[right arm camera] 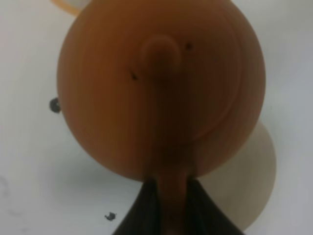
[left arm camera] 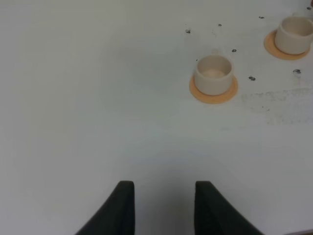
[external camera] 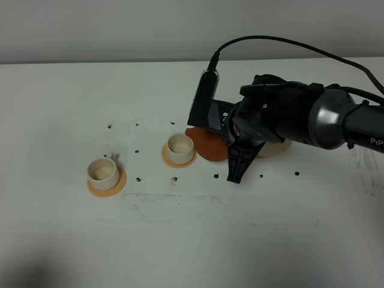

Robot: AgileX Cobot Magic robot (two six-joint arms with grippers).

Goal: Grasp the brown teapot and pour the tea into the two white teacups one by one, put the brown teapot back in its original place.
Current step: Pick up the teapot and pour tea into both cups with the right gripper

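Observation:
My right gripper (external camera: 231, 143) is shut on the loop handle of the brown teapot (external camera: 206, 144), holding it off the beige coaster (external camera: 275, 150) and just right of the nearer white teacup (external camera: 180, 147). In the right wrist view the teapot (right arm camera: 161, 88) fills the frame, with its handle between the gripper's (right arm camera: 172, 201) fingers and the coaster (right arm camera: 257, 181) behind it. The other teacup (external camera: 102, 171) stands on its orange saucer (external camera: 108, 186) further left. No tea shows. My left gripper (left arm camera: 164, 198) is open and empty over bare table, facing both cups (left arm camera: 212, 73) (left arm camera: 295, 33).
The white table (external camera: 192, 240) carries small black marks around the cups. The right arm's black body (external camera: 300, 117) and its cable reach in from the right and cover part of the coaster.

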